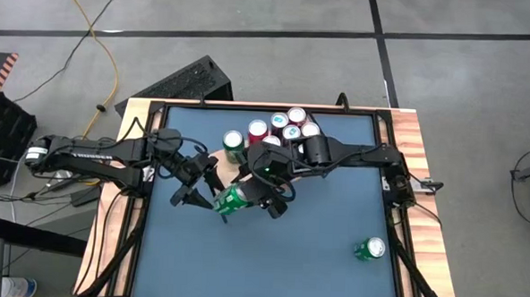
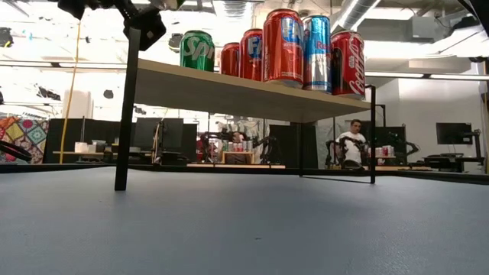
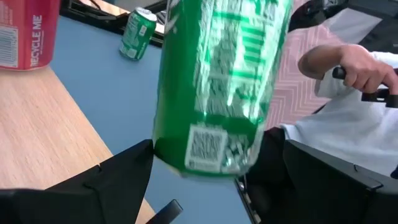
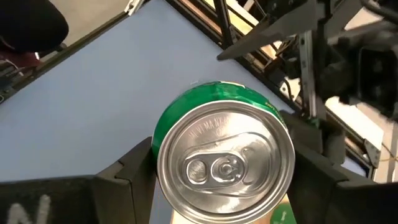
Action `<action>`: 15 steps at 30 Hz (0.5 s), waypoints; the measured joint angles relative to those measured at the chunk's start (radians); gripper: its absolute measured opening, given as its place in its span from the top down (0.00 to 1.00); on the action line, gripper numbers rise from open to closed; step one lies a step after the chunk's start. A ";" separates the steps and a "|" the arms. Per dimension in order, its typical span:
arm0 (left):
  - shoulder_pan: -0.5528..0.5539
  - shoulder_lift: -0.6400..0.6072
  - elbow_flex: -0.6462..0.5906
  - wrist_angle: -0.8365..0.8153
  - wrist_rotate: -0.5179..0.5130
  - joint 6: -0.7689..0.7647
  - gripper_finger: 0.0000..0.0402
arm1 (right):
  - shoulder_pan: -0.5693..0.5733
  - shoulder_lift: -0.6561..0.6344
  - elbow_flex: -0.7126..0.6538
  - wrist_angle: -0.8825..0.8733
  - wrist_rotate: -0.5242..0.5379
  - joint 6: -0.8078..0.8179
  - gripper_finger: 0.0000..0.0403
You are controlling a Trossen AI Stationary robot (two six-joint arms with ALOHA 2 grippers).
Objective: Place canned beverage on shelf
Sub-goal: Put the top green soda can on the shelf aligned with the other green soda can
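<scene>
Your right gripper clamped on a green can beside the shelf; left gripper apart, alongside.

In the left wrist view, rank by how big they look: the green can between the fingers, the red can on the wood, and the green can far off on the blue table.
1. Held green can, nearest the camera.
2. Red can, partly cropped.
3. Far green can.

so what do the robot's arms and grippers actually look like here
Both arms are dark, near-black jointed links with black cables looped along them. The left arm has a pale band near its base. The left gripper and right gripper each end in two black, flat, wedge-shaped fingers; the right arm shows a small green light.
</scene>
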 joint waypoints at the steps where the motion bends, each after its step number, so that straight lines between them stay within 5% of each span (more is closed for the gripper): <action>1: 0.000 -0.006 0.000 -0.001 -0.001 -0.004 0.15 | 0.000 -0.002 0.000 -0.007 0.000 0.007 0.34; 15: -0.001 -0.193 0.002 -0.103 -0.180 -0.029 0.15 | -0.021 -0.015 0.003 -0.113 0.165 0.022 0.33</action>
